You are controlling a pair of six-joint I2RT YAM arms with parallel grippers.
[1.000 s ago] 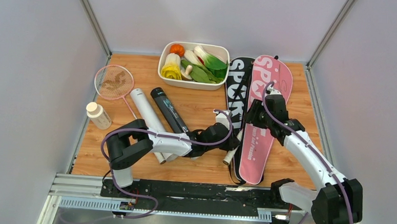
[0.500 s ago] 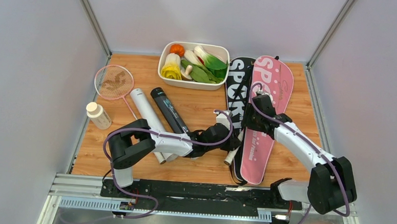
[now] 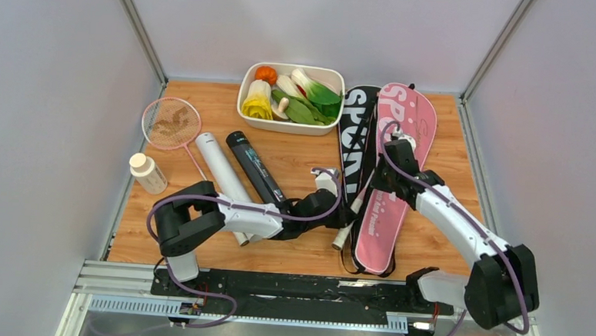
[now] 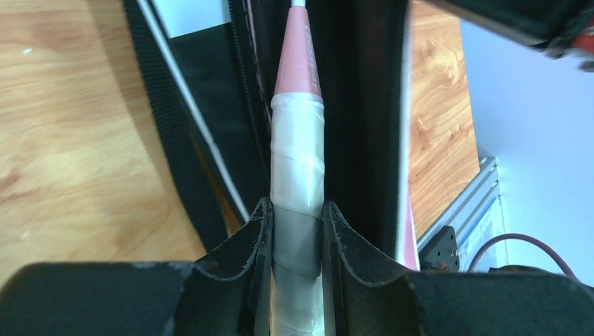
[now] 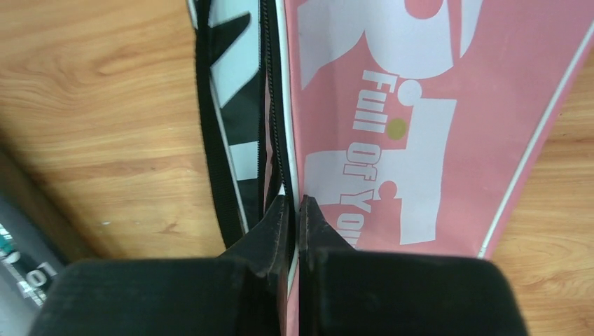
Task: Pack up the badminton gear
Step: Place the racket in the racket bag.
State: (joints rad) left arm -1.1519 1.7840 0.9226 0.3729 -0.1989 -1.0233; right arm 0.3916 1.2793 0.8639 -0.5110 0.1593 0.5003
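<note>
1. Badminton gear is spread over the table (image 3: 298, 250). Far left, the pink racquet (image 3: 172, 123) lies flat on its own, untouched.
2. Next over, the white tube (image 3: 216, 167) and the black tube (image 3: 253, 164) lie side by side at an angle, neither packed yet.
3. In the middle, the left gripper (image 4: 296, 213) is clamped on the taped handle (image 4: 298, 161) of the second racquet, same hold as a second ago. The shaft runs up into the slot where the 2 covers meet. The head is hidden, so I can't tell which cover it's in.
4. Then the black cover (image 3: 356, 129) and the pink cover (image 3: 405, 127) lie touching along their long edges.
5. Here's the change: a second ago the right gripper (image 5: 294, 206) sat half open, further up on the pink cover. Now it's down at that cover's inner zip edge with the fingertips pinched together on it. The cover's near end has swung a bit left too.
6. My read is that the pinch is there to hold or lift the flap so the racquet slides the rest of the way in. At best 1 racquet is partly in, with the other racquet and 2 tubes to go, so it's early days.
</note>
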